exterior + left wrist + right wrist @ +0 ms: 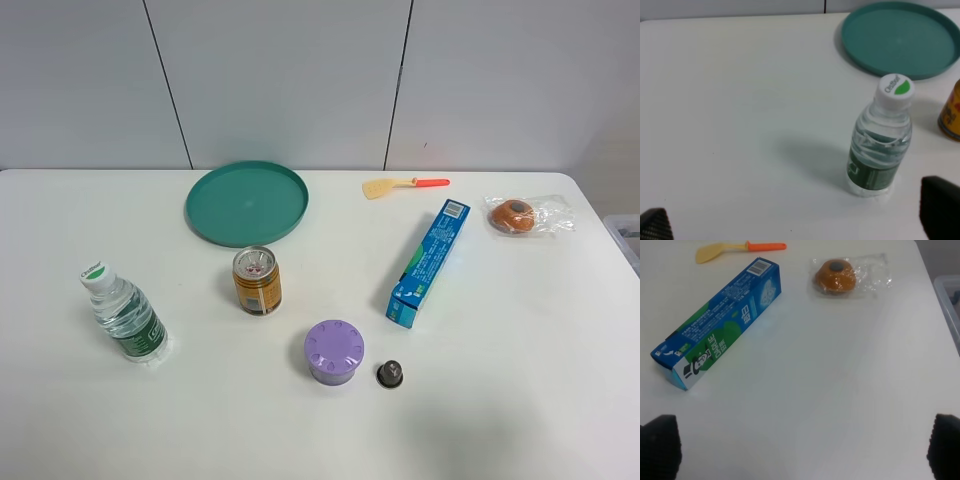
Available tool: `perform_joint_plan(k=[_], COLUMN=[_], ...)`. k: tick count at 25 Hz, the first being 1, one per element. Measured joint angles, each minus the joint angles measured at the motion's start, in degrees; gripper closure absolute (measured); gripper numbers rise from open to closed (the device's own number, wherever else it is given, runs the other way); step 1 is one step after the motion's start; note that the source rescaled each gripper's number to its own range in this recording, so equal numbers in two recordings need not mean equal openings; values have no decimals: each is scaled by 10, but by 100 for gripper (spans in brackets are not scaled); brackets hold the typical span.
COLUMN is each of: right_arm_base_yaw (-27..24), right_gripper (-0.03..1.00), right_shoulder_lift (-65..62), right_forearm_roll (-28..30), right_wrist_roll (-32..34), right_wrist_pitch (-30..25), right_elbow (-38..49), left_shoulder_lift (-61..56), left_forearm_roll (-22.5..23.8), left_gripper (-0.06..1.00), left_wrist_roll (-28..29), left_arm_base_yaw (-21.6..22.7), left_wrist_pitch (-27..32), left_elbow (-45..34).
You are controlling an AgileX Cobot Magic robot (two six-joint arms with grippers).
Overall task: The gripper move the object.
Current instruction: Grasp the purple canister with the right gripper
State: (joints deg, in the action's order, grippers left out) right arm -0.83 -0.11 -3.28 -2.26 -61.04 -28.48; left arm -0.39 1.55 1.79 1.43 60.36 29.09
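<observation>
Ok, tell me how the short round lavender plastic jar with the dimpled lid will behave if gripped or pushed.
The lavender plastic jar sits squat and wide, so it should slide rather than tip. Its smooth round wall may slip in a pinch. Pushing it toward the small dark capsule nearby would likely knock that.

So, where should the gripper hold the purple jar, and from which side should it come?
I would grip the purple jar across its round side wall, just below the lid, coming straight down from above: it stands upright and is short. Close on its near and far sides as the exterior high view shows them, because the small dark capsule stands close on its right.
</observation>
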Motion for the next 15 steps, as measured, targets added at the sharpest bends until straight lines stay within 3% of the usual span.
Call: perform_joint_plan(k=[15], right_arm_base_yaw=[0], right_gripper=[-3], right_shoulder_lift=[0], right_forearm_roll=[0], right_wrist_roll=[0], right_wrist_pitch=[0], right_elbow=[0], left_shoulder_lift=[0], left_forearm_roll=[0], left_gripper=[-6], left_wrist_roll=[0], left_arm_base_yaw=[0], left_wrist_pitch=[0], left_elbow=[0])
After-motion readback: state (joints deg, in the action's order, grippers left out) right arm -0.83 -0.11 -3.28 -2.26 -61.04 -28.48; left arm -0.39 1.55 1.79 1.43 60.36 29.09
